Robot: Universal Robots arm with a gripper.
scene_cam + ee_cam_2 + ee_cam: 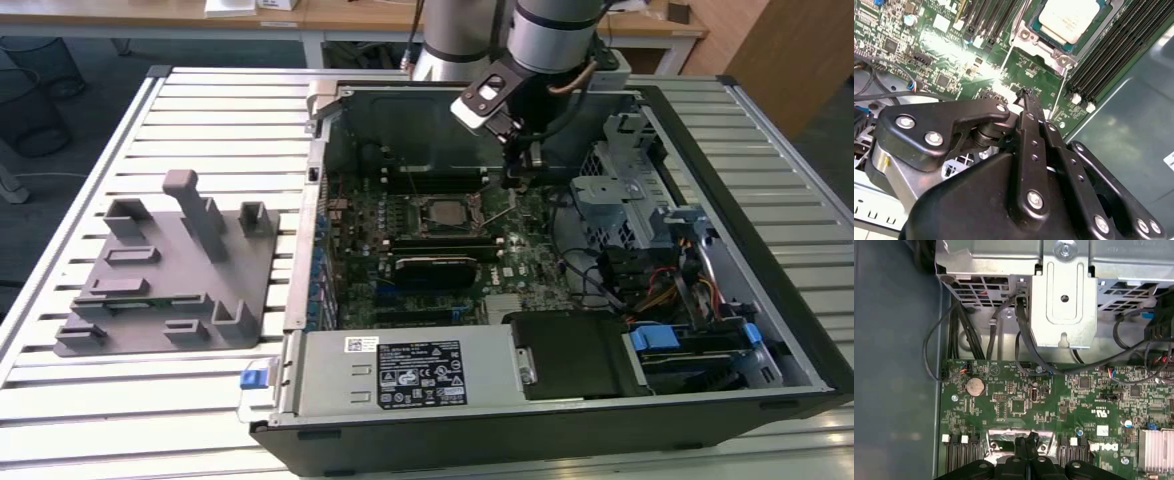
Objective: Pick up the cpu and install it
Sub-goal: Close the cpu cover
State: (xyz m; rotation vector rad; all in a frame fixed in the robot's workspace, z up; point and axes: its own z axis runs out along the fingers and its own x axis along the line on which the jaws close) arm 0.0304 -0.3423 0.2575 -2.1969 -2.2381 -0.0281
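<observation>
**Gripper over the motherboard, cpu in its socket**

The gripper (1026,97) hangs low over the green motherboard (1030,65), its fingers pressed together with nothing between them. The cpu (1070,17) lies inside the metal-framed socket (1029,39), near the fingertips. It appears seated, though that is uncertain.

Slatted metal table (200,120) — wooden desks (360,14) behind, grey floor (96,95) beside.

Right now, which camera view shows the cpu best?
The second wrist view: the cpu sits close up in its socket, silver top plain, partly cut by the picture's edge. The exterior view gives it as a small square on the motherboard. In the first wrist view the end effector stands before the socket area.
</observation>
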